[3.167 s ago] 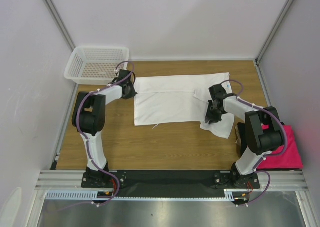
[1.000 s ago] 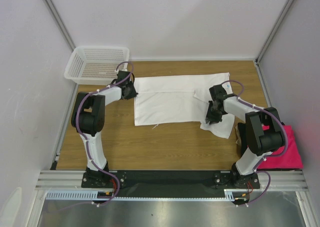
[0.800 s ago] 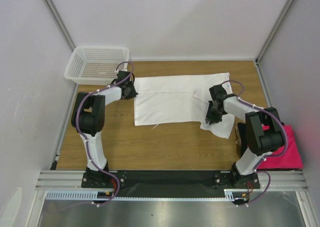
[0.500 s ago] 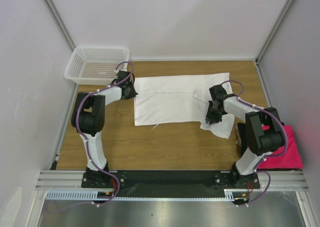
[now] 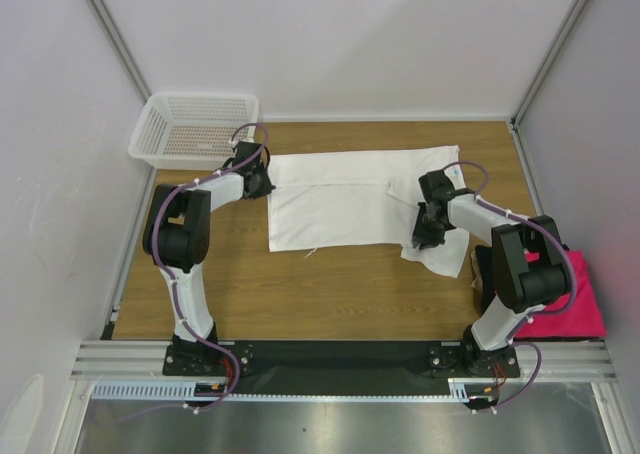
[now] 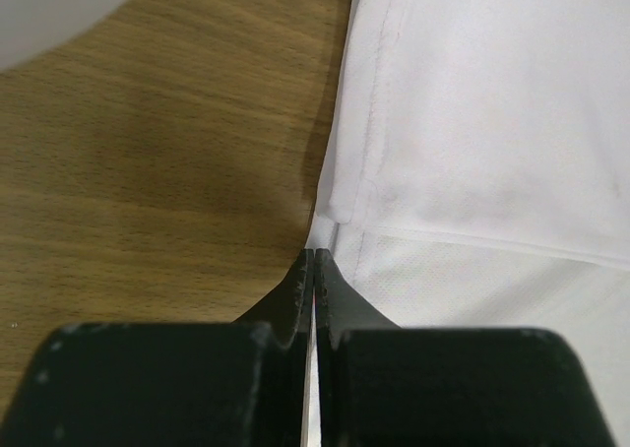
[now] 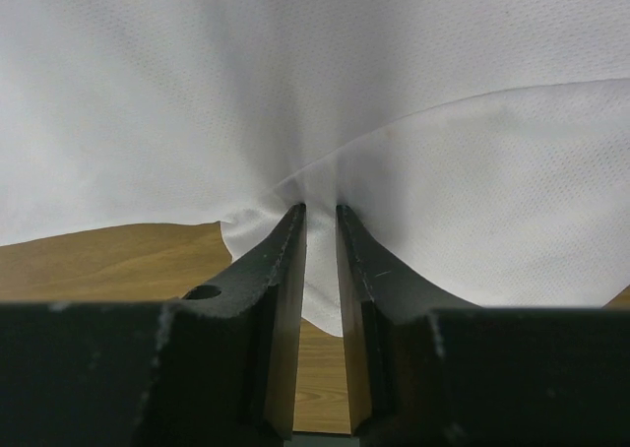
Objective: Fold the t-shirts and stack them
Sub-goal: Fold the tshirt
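Little differs from a moment ago: my left hand (image 5: 264, 178) is still pinched closed, and both arms and the cloth lie where they did.

At 10 o'clock of the table (image 5: 330, 284) the basket (image 5: 195, 124) stands at the far left corner, its bottom bare. Just beside it, toward 4 o'clock, my left hand rests low at the 9 o'clock edge of the white shirt (image 5: 340, 199). In my left wrist view the two fingers (image 6: 340, 314) press together with only a thin sliver of white cloth between them, at the hem where a folded layer meets the layer under it, so that hand is closed on the white shirt's edge.

The white shirt lies spread flat across the far middle of the table, from 11 to 2 o'clock, with a loose flap hanging toward 4 o'clock.

My right hand (image 5: 422, 236) sits on that flap. Its fingers (image 7: 276, 270) stand a narrow slit apart, and the white cloth puckers into the slit, so it grips the white shirt there.

At 4 o'clock, past the table's right edge and behind my right arm, the pink shirt (image 5: 585, 309) lies folded.

Counted: one white shirt and one pink, with black and beige cloth beside the pink one; one basket; two hands, both on the white shirt.
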Robot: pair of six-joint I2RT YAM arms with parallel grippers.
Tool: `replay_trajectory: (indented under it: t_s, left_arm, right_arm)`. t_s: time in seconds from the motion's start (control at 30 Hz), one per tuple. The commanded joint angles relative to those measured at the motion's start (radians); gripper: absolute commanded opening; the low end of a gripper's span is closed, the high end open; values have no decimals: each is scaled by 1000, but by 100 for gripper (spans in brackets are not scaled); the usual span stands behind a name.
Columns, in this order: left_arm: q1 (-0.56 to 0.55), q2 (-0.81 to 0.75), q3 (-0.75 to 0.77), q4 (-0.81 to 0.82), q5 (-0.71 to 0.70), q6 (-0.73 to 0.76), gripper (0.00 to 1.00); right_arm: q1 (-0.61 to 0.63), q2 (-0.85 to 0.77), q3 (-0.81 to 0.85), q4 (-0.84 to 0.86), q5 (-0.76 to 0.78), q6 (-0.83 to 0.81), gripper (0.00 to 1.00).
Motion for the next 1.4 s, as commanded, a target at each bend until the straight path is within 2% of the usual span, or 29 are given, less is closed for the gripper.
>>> replay_trajectory:
  t_s: [0.0, 0.4, 0.57, 1.0, 1.37]
  left_arm:
    - [-2, -24, 23, 0, -21, 13, 0]
    - [-2, -28, 25, -6, 2, 28, 0]
    - [-2, -76, 30, -2, 36, 45, 2]
    - [-33, -87, 57, -23, 87, 54, 24]
    - [-36, -71, 14, -40, 61, 34, 33]
  right_arm:
    - [-1, -35, -22, -29, 35, 13, 24]
    - [-3, -65, -65, -36, 44, 20, 23]
    - [-3, -64, -56, -27, 32, 20, 23]
    - [-3, -62, -54, -21, 27, 17, 23]
    - [-4, -53, -49, -27, 32, 9, 23]
